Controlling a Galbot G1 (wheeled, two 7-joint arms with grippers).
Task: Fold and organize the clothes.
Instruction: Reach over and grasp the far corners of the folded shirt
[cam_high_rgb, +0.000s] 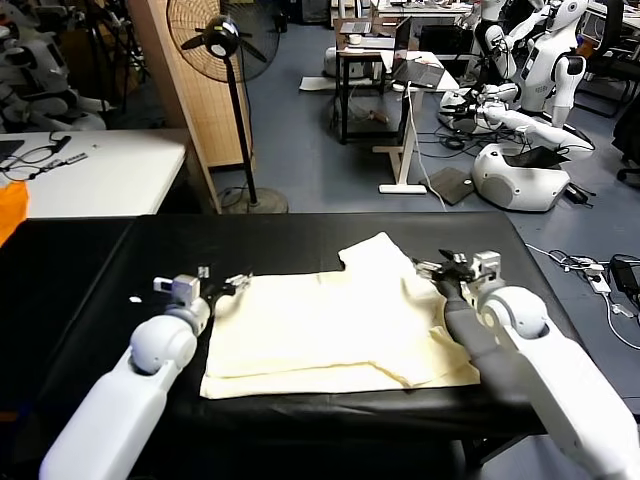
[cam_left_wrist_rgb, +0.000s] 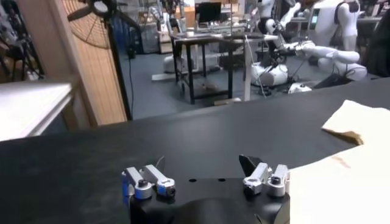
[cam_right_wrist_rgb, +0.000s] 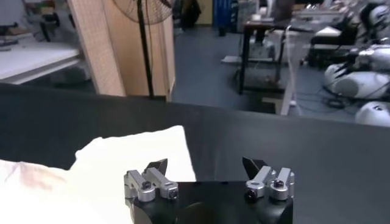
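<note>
A cream short-sleeved shirt (cam_high_rgb: 335, 325) lies spread on the black table cover (cam_high_rgb: 300, 235), near the centre of the table and toward its front edge. The near hem is doubled over into a band running along the 6 o'clock side, and one sleeve (cam_high_rgb: 378, 255) juts toward 12 o'clock, its tip resting flat on the cover. A crease falls across the fabric at about 4 o'clock, where a layer is turned back on itself.

The left gripper (cam_high_rgb: 222, 287) sits at the shirt's 9 o'clock edge, its fingers spread apart and holding nothing; the left wrist view shows the left gripper (cam_left_wrist_rgb: 206, 176) with both fingertips over bare black cover, the cloth's edge (cam_left_wrist_rgb: 341, 182) just beside one of them. The right gripper (cam_high_rgb: 440, 267) sits at the shirt's 3 o'clock side, just beside the sleeve, likewise released and empty; in the right wrist view the right gripper (cam_right_wrist_rgb: 206, 170) has one fingertip over the pale fabric (cam_right_wrist_rgb: 131, 155) and the other over the cover.

Beyond the table, at 11 o'clock, a standing fan (cam_high_rgb: 222, 40) rises beside a wooden partition (cam_high_rgb: 185, 80). A white table (cam_high_rgb: 100, 175) stands at 10 o'clock, with an orange cloth (cam_high_rgb: 10, 210) at its near corner. Parked white robots (cam_high_rgb: 520, 110) and desks (cam_high_rgb: 375, 70) fill the floor toward 1 o'clock.
</note>
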